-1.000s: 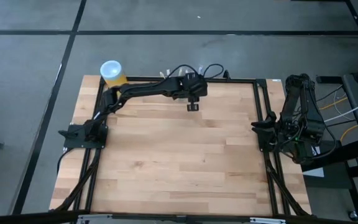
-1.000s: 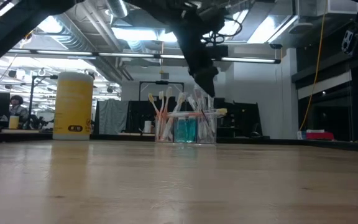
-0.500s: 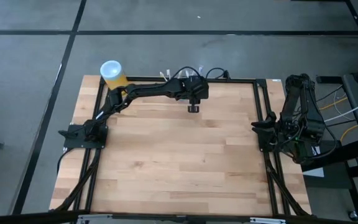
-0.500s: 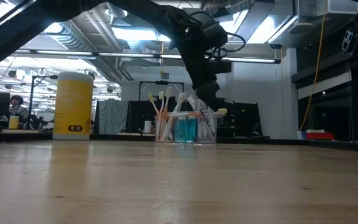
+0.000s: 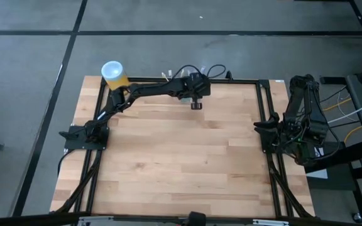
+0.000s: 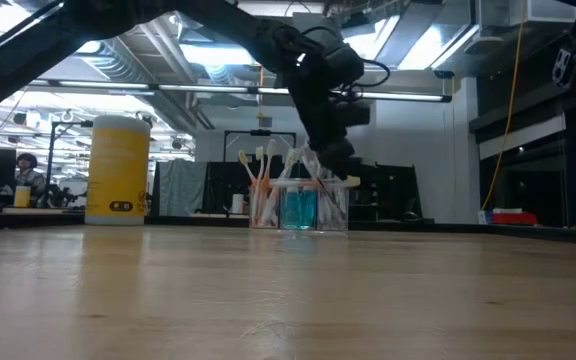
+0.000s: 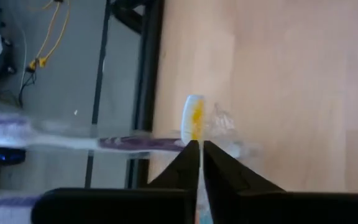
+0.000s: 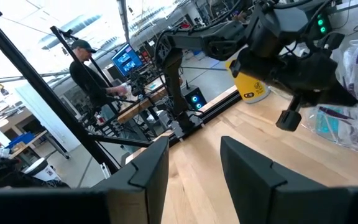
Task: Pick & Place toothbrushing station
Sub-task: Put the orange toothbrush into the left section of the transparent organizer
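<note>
The toothbrushing station (image 6: 299,206) is a clear holder with several toothbrushes standing in it and something blue inside. Its base rests on the table at the far edge, middle. In the high view my left arm covers it, and only brush tips (image 5: 166,73) stick out. My left gripper (image 6: 337,173) reaches slanting down into the station's top at its right end, its fingers almost together (image 7: 196,151). My right gripper (image 8: 194,167) waits open at the table's right edge (image 5: 264,125), with nothing between its fingers. My left gripper has its two fingertips (image 7: 188,155) closed to a thin slit at the station's upper rim, just short of a toothbrush head with orange bristles (image 7: 194,117). It comes slanting down from above. Whether the clear wall (image 7: 227,129) or a brush handle lies in the slit, I cannot tell. The station stands upright on the table.
A yellow canister with a white top (image 5: 113,74) stands at the far left corner. Black frame rails (image 5: 168,80) run along the table's far, left and right sides. The wooden top (image 5: 181,157) is bare toward the near edge. A person (image 8: 92,68) works in the room behind.
My left gripper has sunk toward the station and gone slightly toward the far edge. It now reaches in among the toothbrush tops. The station has stayed where it was.
</note>
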Motion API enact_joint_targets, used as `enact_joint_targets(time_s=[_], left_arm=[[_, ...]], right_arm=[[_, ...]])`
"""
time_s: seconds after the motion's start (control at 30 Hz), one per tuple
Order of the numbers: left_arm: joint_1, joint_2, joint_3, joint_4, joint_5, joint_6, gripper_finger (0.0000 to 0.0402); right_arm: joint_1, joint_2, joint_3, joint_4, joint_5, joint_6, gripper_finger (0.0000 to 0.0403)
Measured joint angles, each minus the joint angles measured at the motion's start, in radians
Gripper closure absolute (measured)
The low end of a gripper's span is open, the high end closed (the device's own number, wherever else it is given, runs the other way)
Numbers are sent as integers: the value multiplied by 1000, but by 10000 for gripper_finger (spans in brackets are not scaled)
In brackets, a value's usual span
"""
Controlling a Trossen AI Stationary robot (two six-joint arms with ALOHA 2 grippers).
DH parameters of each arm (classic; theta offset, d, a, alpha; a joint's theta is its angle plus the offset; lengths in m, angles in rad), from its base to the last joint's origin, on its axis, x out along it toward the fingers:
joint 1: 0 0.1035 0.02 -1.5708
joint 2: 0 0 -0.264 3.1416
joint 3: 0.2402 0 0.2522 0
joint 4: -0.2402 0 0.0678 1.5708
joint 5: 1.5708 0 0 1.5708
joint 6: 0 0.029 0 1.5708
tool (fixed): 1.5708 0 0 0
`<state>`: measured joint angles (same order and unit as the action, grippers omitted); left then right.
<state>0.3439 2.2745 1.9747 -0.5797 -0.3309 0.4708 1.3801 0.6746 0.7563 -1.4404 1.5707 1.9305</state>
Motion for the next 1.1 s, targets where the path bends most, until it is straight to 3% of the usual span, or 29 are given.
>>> enact_joint_targets(time_s=[0.33, 0.63, 0.8, 1.1], left_arm=[[7, -53, 0, -5, -12, -28, 400], [34, -215, 0, -6, -101, -119, 400], [74, -296, -3, -85, -109, -207, 400], [90, -406, -164, -121, -104, -315, 400]], right_arm=[[-4, 0, 0, 0, 0, 2, 254], [-12, 0, 0, 0, 0, 0, 254], [-19, 0, 0, 0, 0, -6, 254], [-21, 1, 0, 0, 0, -19, 254]])
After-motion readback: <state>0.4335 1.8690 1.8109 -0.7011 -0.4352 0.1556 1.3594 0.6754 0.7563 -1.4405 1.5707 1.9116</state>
